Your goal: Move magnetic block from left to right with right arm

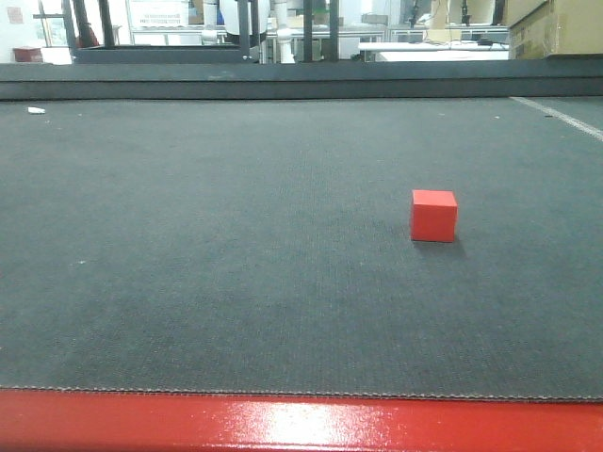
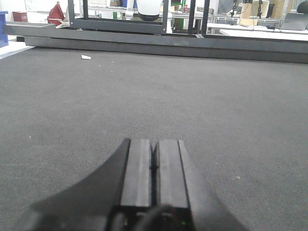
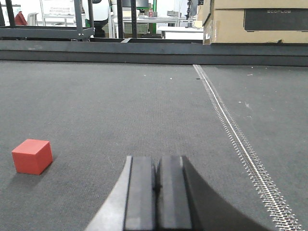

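The magnetic block [image 1: 434, 216], a small red cube, rests on the dark grey mat right of centre in the front view. It also shows at the left edge of the right wrist view as the magnetic block [image 3: 32, 156]. My right gripper [image 3: 157, 159] is shut with nothing between its fingers, well above the mat, well to the right of the block and apart from it. My left gripper [image 2: 154, 142] is shut and empty too, over bare mat. Neither gripper appears in the front view.
A silver seam strip [image 3: 236, 132] runs along the mat right of my right gripper. Tan cardboard boxes [image 3: 255, 21] stand beyond the mat's far edge. A small white scrap [image 2: 85, 57] lies far left. The red table edge [image 1: 301, 424] runs along the front.
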